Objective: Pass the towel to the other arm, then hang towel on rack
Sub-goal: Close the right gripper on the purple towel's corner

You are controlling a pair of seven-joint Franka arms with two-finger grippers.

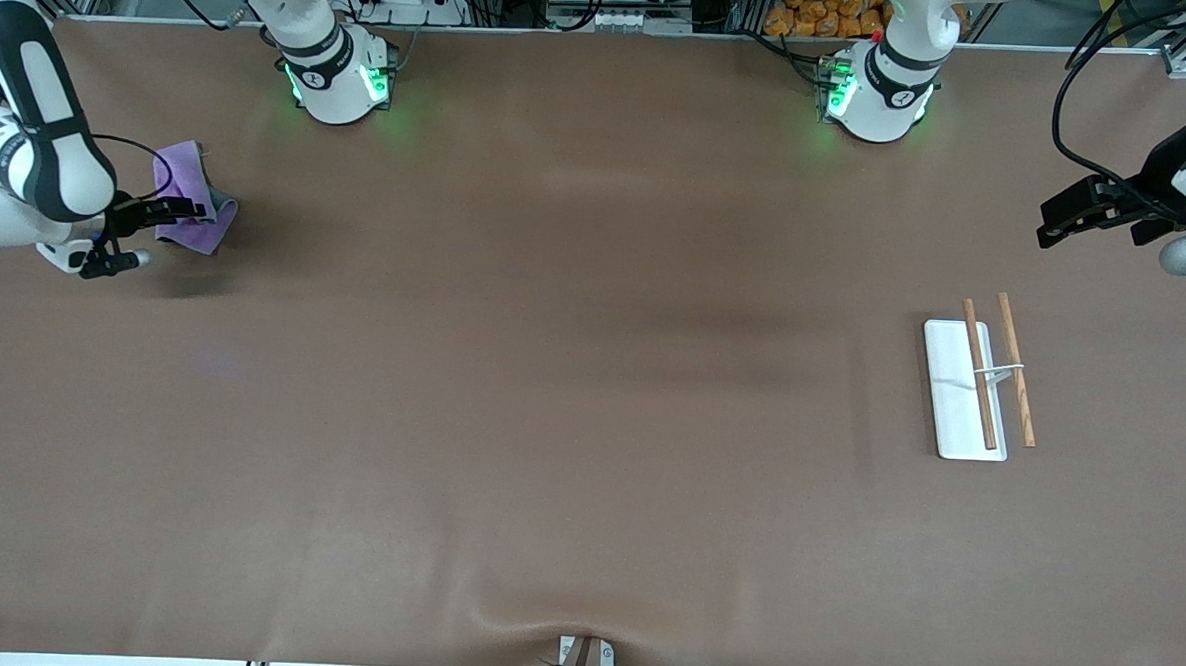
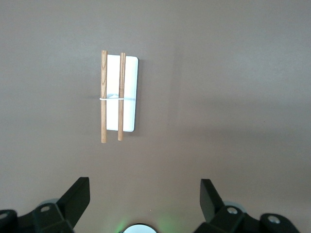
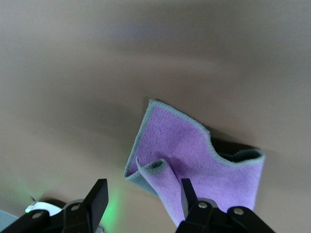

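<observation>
Two arms, one cloth: right gripper [image 1: 163, 209] low over the towel [image 1: 196, 199] at the right arm's end of the table, fingers apart and straddling a raised grey-edged fold of the lilac cloth, not yet visibly clamped. Towel crumpled on the brown table [image 1: 589, 423], one corner turned up to show the grey reverse, bare tabletop all around. Left gripper [image 1: 1058, 218] waiting up in the air near the left arm's end, fingers wide apart and holding nothing, with the rack [image 1: 981, 382] on the table below it. Rack's white base and two wooden rods with their long axis running toward the front camera. Towel and rack well apart, with a long, unobstructed stretch of table between them for a handover. Right arm plainly the nearer to the cloth.
</observation>
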